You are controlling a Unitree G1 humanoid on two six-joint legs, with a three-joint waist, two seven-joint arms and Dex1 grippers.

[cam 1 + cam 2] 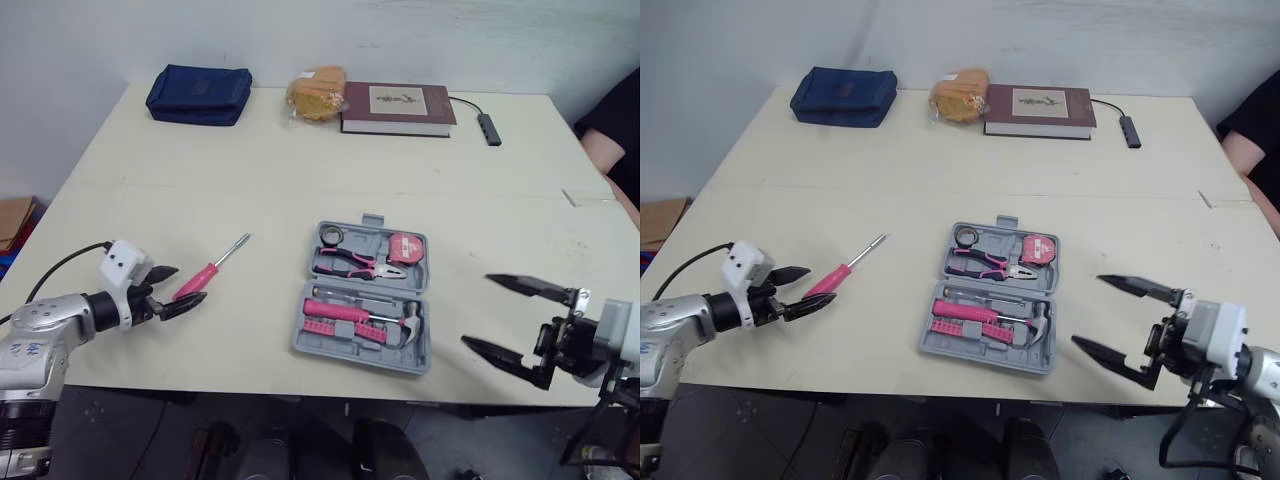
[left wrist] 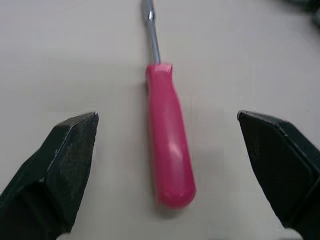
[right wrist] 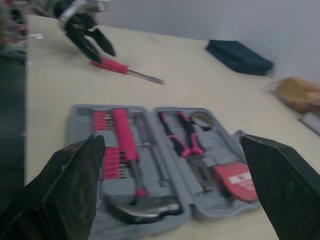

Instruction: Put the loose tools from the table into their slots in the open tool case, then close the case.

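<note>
An office-like room: a plain cream table against a bare white wall, with a book and USB hub at its far edge.

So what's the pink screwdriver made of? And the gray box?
The screwdriver handle looks like smooth glossy pink plastic, with a light glint on it; its thin shaft looks like shiny silver metal. The box seems matte gray molded plastic, judging by its shaped slots.

left end effector spread, right one too
</note>
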